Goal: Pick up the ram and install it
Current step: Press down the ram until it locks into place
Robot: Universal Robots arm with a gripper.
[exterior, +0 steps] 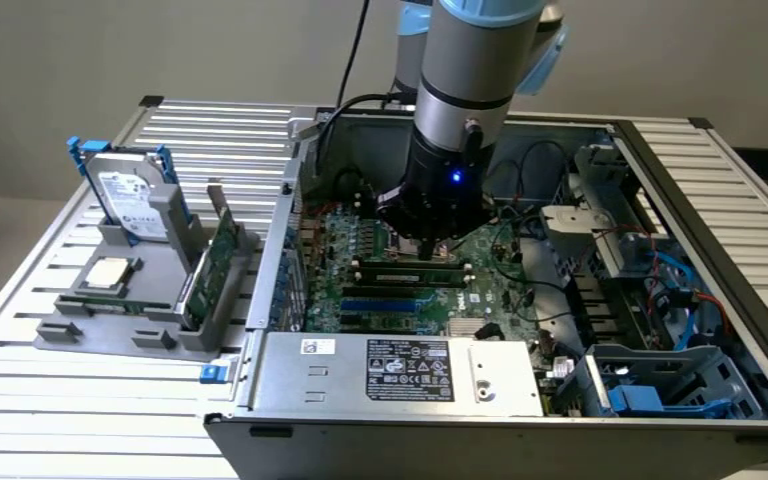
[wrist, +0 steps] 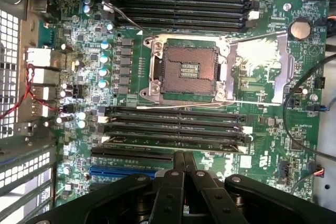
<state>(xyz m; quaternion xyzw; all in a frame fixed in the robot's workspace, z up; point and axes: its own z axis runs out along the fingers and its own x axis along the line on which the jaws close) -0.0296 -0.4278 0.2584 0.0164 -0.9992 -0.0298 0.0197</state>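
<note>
Fingers (wrist: 184,162): matte black metal links, pressed together, holding nothing. Ram (wrist: 173,141): thin, flat green stick lying in the black plastic slot nearest the fingertips, just beyond them. Motherboard (wrist: 273,145): glossy green, studded with cylindrical capacitors.

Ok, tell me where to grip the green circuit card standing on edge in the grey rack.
Grip the green circuit card by its free top edge, coming straight down, fingers on its two flat faces. It stands on edge in the grey plastic rack, whose walls flank its lower part, so the top is likely the only open hold.
</note>
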